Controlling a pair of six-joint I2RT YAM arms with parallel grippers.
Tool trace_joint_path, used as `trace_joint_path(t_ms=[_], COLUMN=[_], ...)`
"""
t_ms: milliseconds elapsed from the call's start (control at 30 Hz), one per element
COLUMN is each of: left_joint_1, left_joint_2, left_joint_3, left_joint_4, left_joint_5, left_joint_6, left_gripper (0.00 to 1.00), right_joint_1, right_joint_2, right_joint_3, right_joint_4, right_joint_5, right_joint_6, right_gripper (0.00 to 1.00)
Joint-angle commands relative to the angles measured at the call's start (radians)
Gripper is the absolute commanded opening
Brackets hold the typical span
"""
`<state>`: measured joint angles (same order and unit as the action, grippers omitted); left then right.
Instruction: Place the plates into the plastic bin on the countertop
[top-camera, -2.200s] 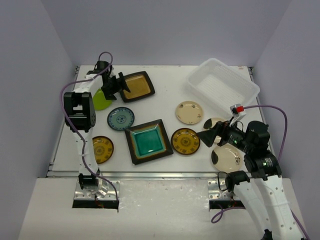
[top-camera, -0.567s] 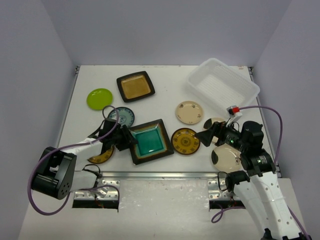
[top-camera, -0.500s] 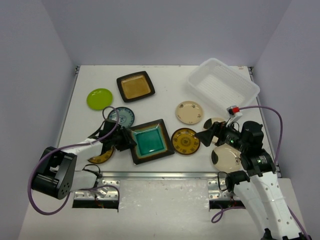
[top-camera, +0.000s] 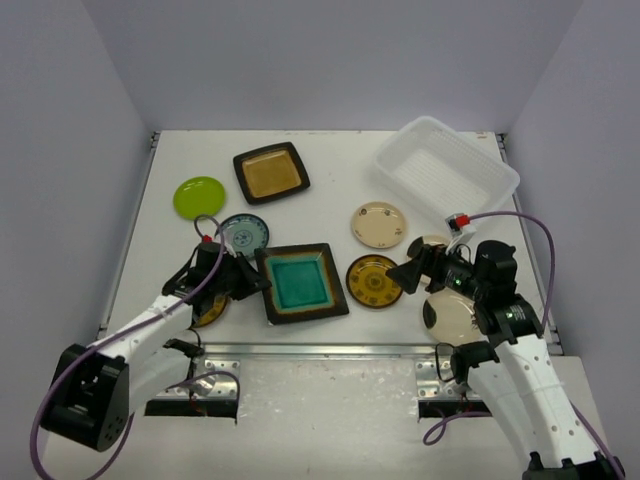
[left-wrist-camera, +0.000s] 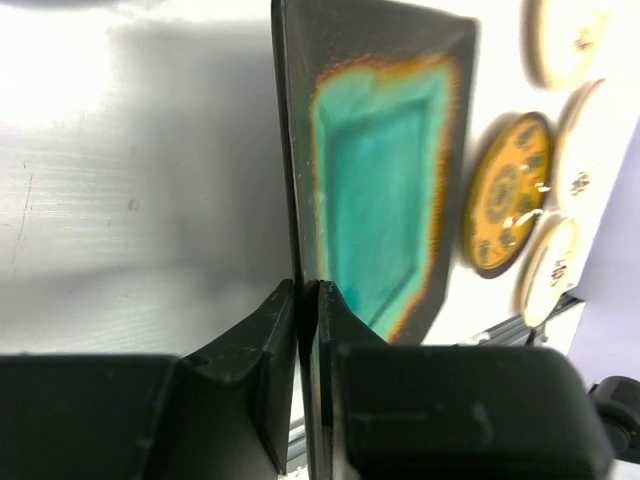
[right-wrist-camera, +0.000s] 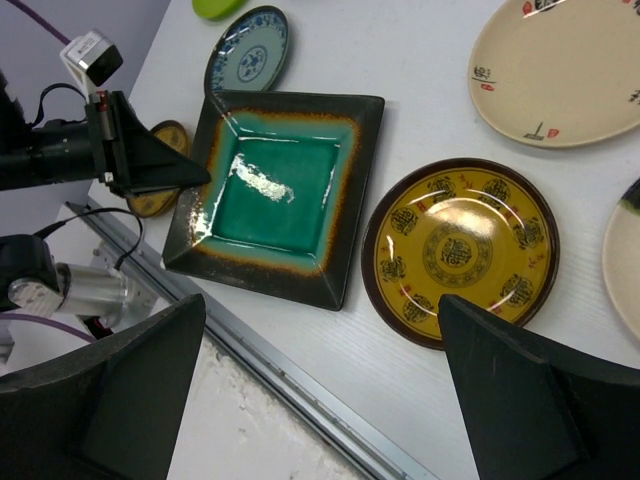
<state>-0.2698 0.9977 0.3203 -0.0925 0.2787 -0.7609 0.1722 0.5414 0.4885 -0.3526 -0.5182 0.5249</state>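
My left gripper (top-camera: 251, 281) is shut on the left rim of the teal square plate (top-camera: 303, 283), which lies near the countertop's (top-camera: 330, 150) front edge. In the left wrist view the jaws (left-wrist-camera: 305, 300) pinch that dark rim edge-on, beside the teal centre (left-wrist-camera: 385, 190). My right gripper (top-camera: 405, 275) hangs open over the right side of a yellow-brown plate (top-camera: 373, 281), nothing between its fingers (right-wrist-camera: 130, 390). The white plastic bin (top-camera: 446, 170) sits at the back right with nothing in it. Amber square (top-camera: 271, 172), lime green (top-camera: 199, 197), blue-patterned (top-camera: 243, 235) and cream (top-camera: 379, 224) plates lie around.
A second yellow-brown plate (top-camera: 210, 310) is half hidden under my left arm. Two cream plates (top-camera: 455, 315) lie under and beside my right arm. The metal front edge (right-wrist-camera: 300, 375) runs just below the teal plate. Grey walls close in the left, back and right.
My left gripper has shut on the teal plate's left rim, and the plate has turned squarer and slid slightly right. The left arm's elbow swung down and forward. The right gripper moved down a little.
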Motion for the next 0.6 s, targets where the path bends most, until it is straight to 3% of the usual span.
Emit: trace_joint_path(t_ms=[0, 233, 567], left_joint_1=[-0.005, -0.005, 0.006], left_joint_2=[-0.127, -0.264, -0.412], left_joint_3=[0.021, 0.059, 0.148], left_joint_4=[-0.025, 0.027, -0.013], left_joint_5=[-0.02, 0.15, 0.174], left_joint_6=[-0.001, -0.115, -0.202], left_gripper=[0.0, 0.0, 0.0], right_joint_1=[-0.003, -0.002, 0.012], right_joint_2=[0.05, 0.242, 0.468], right_joint_3=[-0.029, -0.045, -0.058], right_joint_4=[0.145, 0.27, 0.468], right_joint_5=[-0.085, -0.287, -0.412], right_joint_6=[0.045, 0.069, 0.161], right_gripper=[0.99, 0.98, 0.9])
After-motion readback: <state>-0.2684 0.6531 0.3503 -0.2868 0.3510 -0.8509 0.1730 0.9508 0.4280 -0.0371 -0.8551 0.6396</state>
